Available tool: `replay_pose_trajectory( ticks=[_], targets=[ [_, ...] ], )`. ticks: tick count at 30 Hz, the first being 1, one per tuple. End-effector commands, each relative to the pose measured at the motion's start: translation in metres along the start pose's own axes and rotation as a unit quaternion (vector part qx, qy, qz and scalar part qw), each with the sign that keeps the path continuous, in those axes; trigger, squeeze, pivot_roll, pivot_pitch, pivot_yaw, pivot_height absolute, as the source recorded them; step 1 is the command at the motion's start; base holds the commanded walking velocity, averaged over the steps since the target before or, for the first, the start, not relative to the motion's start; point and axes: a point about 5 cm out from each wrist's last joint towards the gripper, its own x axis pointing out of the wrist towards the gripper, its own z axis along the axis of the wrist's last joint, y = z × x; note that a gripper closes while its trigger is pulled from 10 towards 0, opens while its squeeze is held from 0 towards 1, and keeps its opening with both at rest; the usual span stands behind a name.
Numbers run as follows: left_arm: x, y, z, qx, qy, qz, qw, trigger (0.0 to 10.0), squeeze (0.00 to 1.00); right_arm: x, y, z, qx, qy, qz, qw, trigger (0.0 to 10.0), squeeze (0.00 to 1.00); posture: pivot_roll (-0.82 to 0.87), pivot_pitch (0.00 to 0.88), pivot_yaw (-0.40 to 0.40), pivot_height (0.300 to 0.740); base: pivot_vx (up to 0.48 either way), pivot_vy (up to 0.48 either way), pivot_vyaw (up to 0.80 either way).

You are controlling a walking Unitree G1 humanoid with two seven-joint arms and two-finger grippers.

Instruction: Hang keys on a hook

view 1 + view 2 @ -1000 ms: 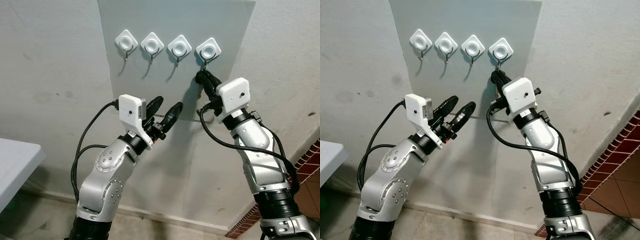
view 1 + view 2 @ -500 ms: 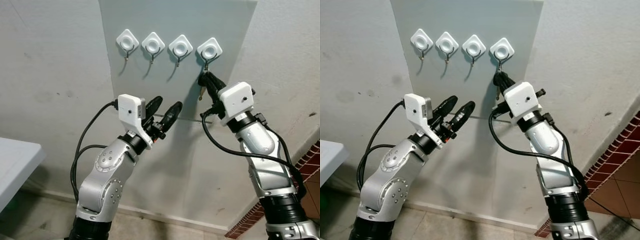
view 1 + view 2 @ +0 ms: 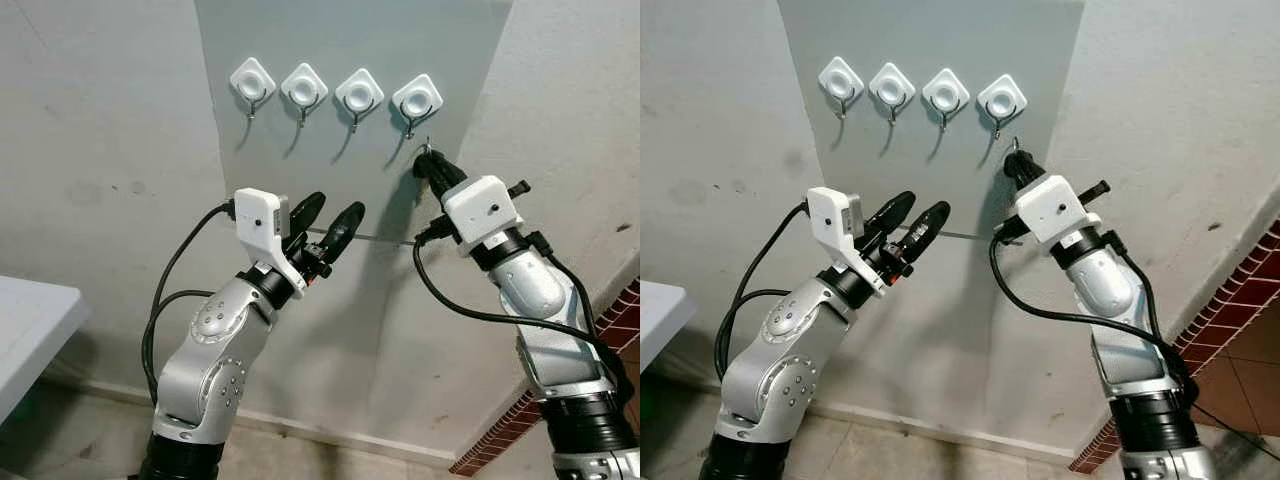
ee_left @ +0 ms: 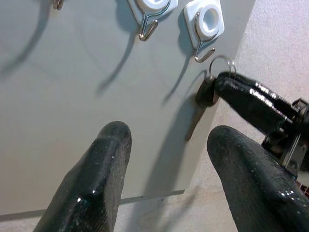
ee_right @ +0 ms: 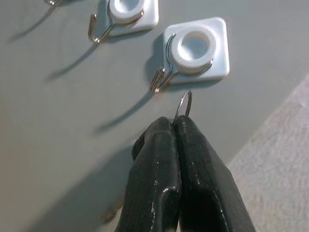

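- Here the right gripper (image 5: 174, 126) has its fingers pressed together on the keys (image 4: 206, 94), just below and beside the rightmost hook (image 5: 161, 78), not on it.
- The key ring (image 5: 183, 104) sticks up past the fingertips toward that hook; the key blade (image 4: 194, 121) hangs down below the fingers, long axis roughly vertical.
- The left gripper (image 3: 328, 218), fingers spread and holding nothing, hovers before the grey panel (image 3: 330, 160), below the four hooks.
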Motion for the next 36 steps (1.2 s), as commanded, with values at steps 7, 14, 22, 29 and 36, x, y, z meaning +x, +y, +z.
replay_pose_trajectory(
  ticks=[7,14,22,29,36],
  targets=[
    [0.000,-0.001,0.005,0.001,-0.006,0.001,1.000,10.0,0.00,0.010,-0.004,0.020,-0.017,-0.049,0.007,0.999,10.0,0.00,0.01,0.048,-0.008,0.740,0.000,0.000,0.00],
    [0.000,-0.001,0.005,-0.002,-0.008,0.005,1.000,10.0,0.00,0.010,0.003,0.023,-0.026,-0.055,0.038,0.997,10.0,0.00,0.01,0.049,-0.012,0.740,0.000,0.000,0.00],
    [0.000,-0.001,0.005,-0.010,-0.010,0.007,1.000,10.0,0.00,0.008,0.009,0.022,-0.033,-0.050,0.058,0.997,10.0,0.00,0.01,0.051,-0.013,0.740,0.000,0.000,0.00],
    [0.001,0.000,0.006,-0.013,-0.012,0.009,1.000,10.0,0.00,0.007,0.012,0.017,-0.053,-0.039,0.075,0.995,10.0,0.00,0.01,0.052,-0.015,0.740,0.000,0.000,0.00],
    [0.000,0.000,0.006,-0.018,-0.014,0.012,1.000,10.0,0.00,0.006,0.014,0.012,-0.060,-0.026,0.085,0.994,10.0,0.02,0.01,0.049,-0.018,0.740,0.000,0.000,0.00]
  ],
)
